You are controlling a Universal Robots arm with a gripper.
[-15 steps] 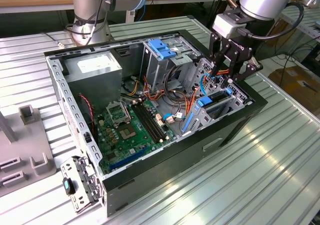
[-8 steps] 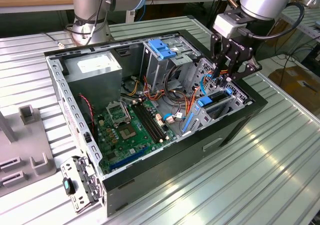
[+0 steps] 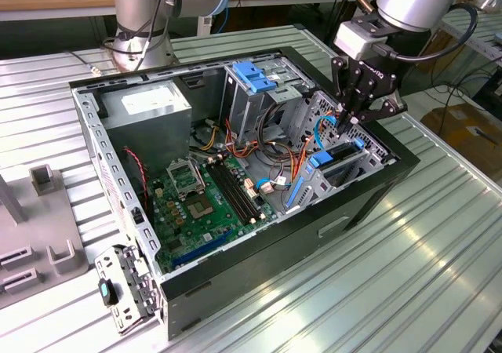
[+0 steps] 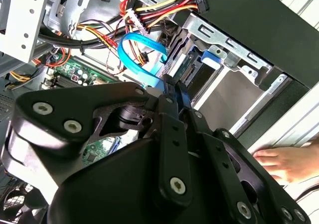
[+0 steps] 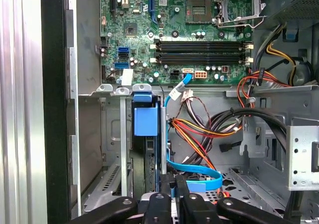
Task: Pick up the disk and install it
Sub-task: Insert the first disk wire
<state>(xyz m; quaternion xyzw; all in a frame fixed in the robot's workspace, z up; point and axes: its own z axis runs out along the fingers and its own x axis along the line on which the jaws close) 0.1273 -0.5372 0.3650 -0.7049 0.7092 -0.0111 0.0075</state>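
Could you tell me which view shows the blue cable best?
The first wrist view: the blue cable shows from its motherboard plug to its loop. The second wrist view shows its arch; the exterior view, a thin curve.

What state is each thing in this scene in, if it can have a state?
computer case, open, lying on its side
disk, standing on edge inside the drive bay
gripper, down at the drive bay, next to the disk
memory slots, empty
blue data cable, one end plugged into the motherboard
hand, resting on the table beside the case
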